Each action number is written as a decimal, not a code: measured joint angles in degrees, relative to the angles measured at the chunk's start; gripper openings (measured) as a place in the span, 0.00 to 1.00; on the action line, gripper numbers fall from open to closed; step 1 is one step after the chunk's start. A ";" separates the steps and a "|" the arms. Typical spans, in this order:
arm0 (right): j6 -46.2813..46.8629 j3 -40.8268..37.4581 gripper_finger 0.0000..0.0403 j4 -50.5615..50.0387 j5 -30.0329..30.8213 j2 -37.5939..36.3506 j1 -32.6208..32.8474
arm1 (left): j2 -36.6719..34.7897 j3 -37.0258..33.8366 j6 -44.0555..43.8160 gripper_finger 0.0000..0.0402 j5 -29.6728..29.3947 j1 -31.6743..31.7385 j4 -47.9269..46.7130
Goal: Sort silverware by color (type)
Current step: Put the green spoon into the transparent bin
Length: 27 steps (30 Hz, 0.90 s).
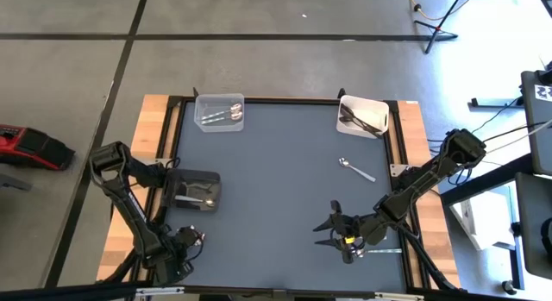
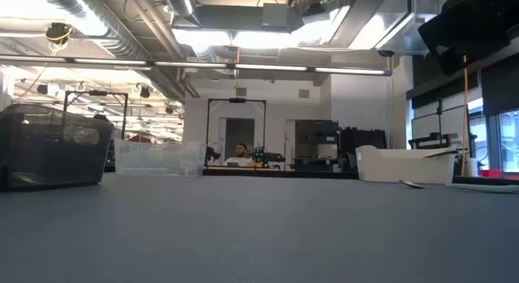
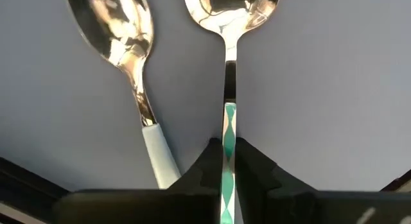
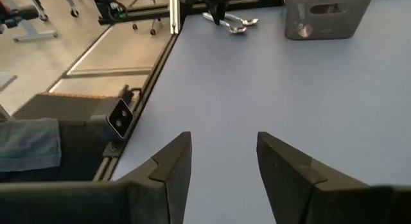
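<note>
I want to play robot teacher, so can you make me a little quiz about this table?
1. True or false: the right gripper is holding a spoon.
2. Which bin holds the dark utensils? A: the clear bin. B: the white bin. C: neither.
3. What is the left gripper shut on?

Key: 1. False, its fingers are open and empty. 2. B. 3. The teal-handled spoon.

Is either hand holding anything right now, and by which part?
The left hand is shut on a spoon, pinching its green-patterned handle. The right hand is open and holds nothing.
</note>
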 joint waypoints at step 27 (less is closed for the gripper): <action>-8.45 4.11 0.41 -1.95 -1.09 -0.03 -0.04 | 0.28 9.71 26.40 0.06 -16.23 7.73 2.11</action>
